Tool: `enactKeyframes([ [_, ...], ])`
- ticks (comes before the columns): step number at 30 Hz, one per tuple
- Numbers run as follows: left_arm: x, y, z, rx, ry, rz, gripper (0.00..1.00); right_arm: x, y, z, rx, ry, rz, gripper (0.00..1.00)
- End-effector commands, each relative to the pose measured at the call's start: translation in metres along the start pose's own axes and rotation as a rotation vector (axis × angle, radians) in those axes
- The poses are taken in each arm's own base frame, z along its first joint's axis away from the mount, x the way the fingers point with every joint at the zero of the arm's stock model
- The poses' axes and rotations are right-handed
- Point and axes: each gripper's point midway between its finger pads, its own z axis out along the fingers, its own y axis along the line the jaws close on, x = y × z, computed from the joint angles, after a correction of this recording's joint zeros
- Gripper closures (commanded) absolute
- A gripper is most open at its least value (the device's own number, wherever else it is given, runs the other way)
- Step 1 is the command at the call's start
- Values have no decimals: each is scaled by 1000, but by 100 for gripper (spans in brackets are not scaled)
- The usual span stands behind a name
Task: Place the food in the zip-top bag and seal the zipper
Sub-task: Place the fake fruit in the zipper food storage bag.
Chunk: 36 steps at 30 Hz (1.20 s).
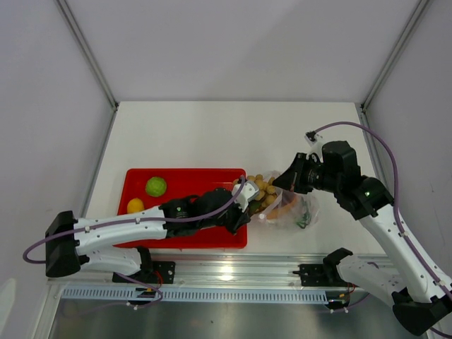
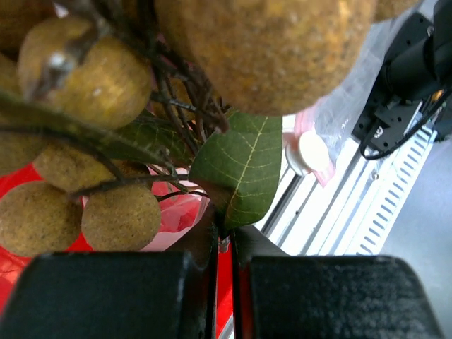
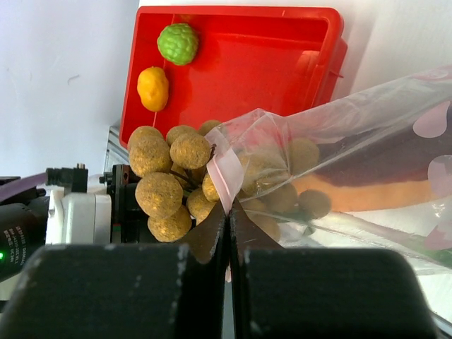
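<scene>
- Pinching with the left claw, jaws pressed together on the twiggy stem of the cluster of tan balls, just past the right edge of the red tray.
- Reaching there across the near half of the tray, from its left side.
- Carrying one green leaf on that same stem, close above the jaws in the left wrist view.
- Just right of the tray, on the white table: a clear bag, mouth unsealed and facing the tray.
- Poking part of the cluster into that mouth, with some balls seen through the plastic and the others outside on the tray side.
- Inside the bag, on the side away from the tray: a dark meat slab with an orange-tan edge.
- Clamped with the right claw, jaws together on the bag's rim at the pink zipper strip, beside the tray's far right corner.
- On the tray, near its left edge: a yellow ball.
- Farther back in the tray's far left part, apart from both claws: a green ball.
</scene>
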Motion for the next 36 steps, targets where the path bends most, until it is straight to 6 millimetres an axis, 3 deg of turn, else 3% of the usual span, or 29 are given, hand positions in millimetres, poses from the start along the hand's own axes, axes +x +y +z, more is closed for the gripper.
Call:
enactKeyframes([
  [1,-5,-12,-6,50,31,54,99,-24,21,-8,-64,-86,-37,100],
  [7,-6,-5,-8,12,80,102,99,-29,24,-11,-60,-96,-42,100],
  [9,-5,7,-4,-63,94,104,99,-31,26,-11,-62,-94,-46,100],
  [17,-24,20,-5,-188,72,2,99,-25,26,-9,-72,-64,-58,100],
  [21,-21,18,2,-175,117,54,99,-29,27,-9,-72,-73,-63,100],
  [29,-7,33,3,-259,207,93,99,-44,29,-6,-56,-104,-60,100],
  [36,-13,42,-5,-328,205,72,99,-45,24,1,-41,-95,-49,100],
])
